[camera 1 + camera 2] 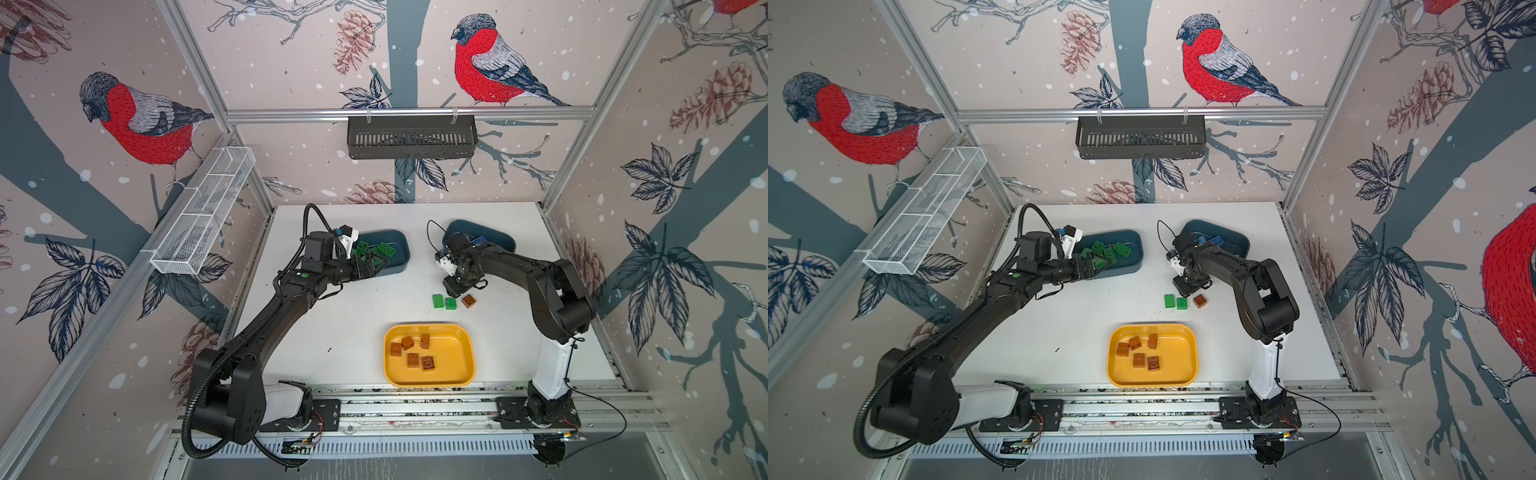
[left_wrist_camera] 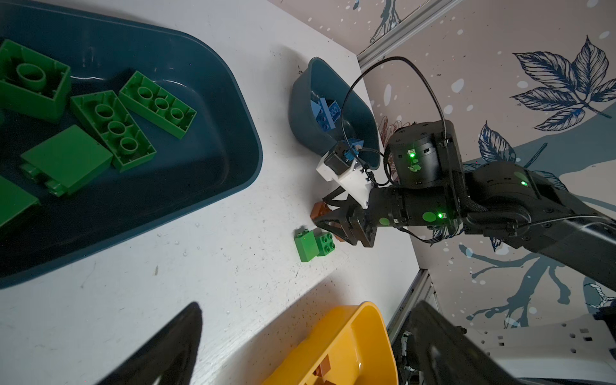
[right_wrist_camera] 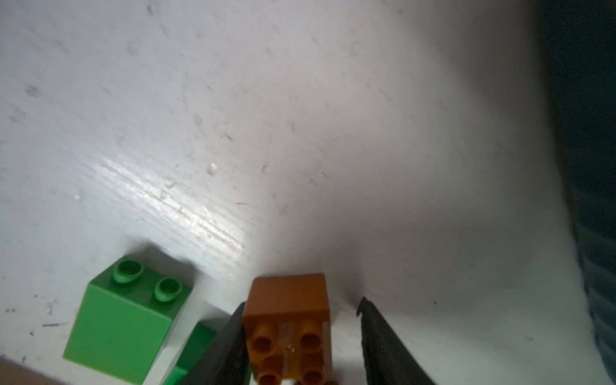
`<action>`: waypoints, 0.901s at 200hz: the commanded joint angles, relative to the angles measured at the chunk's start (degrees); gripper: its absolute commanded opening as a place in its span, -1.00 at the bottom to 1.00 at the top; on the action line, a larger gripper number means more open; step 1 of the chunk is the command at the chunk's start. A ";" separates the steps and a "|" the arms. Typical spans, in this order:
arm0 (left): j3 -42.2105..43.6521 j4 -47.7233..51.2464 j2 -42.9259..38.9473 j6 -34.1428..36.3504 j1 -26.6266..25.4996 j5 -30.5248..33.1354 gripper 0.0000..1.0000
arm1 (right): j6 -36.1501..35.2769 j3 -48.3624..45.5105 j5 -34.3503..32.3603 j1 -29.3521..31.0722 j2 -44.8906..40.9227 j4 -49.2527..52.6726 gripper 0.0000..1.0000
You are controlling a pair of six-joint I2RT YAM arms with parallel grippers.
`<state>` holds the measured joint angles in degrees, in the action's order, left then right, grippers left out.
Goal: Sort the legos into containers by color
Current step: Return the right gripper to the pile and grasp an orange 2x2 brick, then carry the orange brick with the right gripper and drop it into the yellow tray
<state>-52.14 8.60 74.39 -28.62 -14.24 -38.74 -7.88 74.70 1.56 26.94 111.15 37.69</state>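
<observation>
A brown lego [image 1: 468, 300] [image 3: 288, 300] lies studs up on the white table. My right gripper [image 1: 455, 291] [image 3: 301, 303] straddles it, open; one finger touches its side and the other stands a little clear. Two green legos [image 1: 437, 300] [image 1: 450, 303] [image 3: 126, 320] lie just beside it. My left gripper [image 1: 370, 266] [image 2: 310, 305] hangs wide open and empty at the near edge of the left teal tub [image 1: 399, 239], which holds several green legos [image 2: 116, 126]. The right teal tub [image 1: 498, 241] holds blue legos [image 2: 328, 113]. The yellow tray [image 1: 457, 361] holds several brown legos [image 1: 411, 357].
A black slotted basket [image 1: 411, 137] hangs on the back wall and a white wire rack [image 1: 203, 212] on the left wall. The right arm [image 1: 552, 299] arches over the table's right side. A metal rail [image 1: 415, 407] runs along the front edge.
</observation>
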 commanded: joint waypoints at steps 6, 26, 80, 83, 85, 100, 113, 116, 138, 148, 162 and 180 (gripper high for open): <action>0.21 -0.08 -0.39 0.54 0.11 0.53 0.95 | -0.99 0.60 -0.88 -0.22 0.64 1.11 -0.09; 0.31 0.10 -0.47 0.67 0.18 0.51 0.95 | -1.06 0.80 -0.63 -0.22 0.74 1.35 -0.25; -0.02 -0.15 -0.03 0.72 0.18 0.13 0.95 | -0.70 5.25 1.11 0.19 -4.07 5.94 -0.34; -0.04 -0.21 0.04 0.61 0.18 0.12 0.95 | -0.67 5.40 1.56 0.27 -4.68 6.17 -0.34; -0.13 -0.31 0.05 0.66 0.18 0.13 0.95 | -0.65 5.45 1.90 0.34 -4.97 6.34 -0.34; -0.22 -0.51 0.29 0.65 0.11 -0.02 0.95 | -1.12 5.34 4.62 1.04 -8.67 7.52 -0.34; -0.41 -0.68 0.61 0.63 0.15 -0.21 0.95 | -2.44 4.33 7.23 2.20 -12.16 8.49 -0.34; -0.38 -0.69 0.65 0.60 0.16 -0.31 0.95 | -2.87 3.96 7.71 2.74 -13.04 8.73 -0.34; -0.67 -0.87 1.49 0.93 0.17 -0.78 0.95 | -6.49 0.45 10.08 6.15 -18.78 10.86 -0.32; -0.89 -0.71 1.87 1.23 0.13 -0.99 0.95 | -7.40 -1.22 11.01 7.73 -20.76 11.97 -0.32; -1.27 -0.39 2.40 1.57 0.20 -1.16 0.95 | -7.98 -3.98 11.71 10.06 -23.96 12.92 -0.32; -1.80 -0.19 2.93 1.92 0.21 -1.46 0.95 | -8.66 -7.85 10.93 13.23 -27.46 13.57 -0.32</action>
<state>-52.97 9.43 76.82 -28.12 -14.20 -39.09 -13.96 70.19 11.29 37.28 86.98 47.94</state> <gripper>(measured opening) 0.973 0.350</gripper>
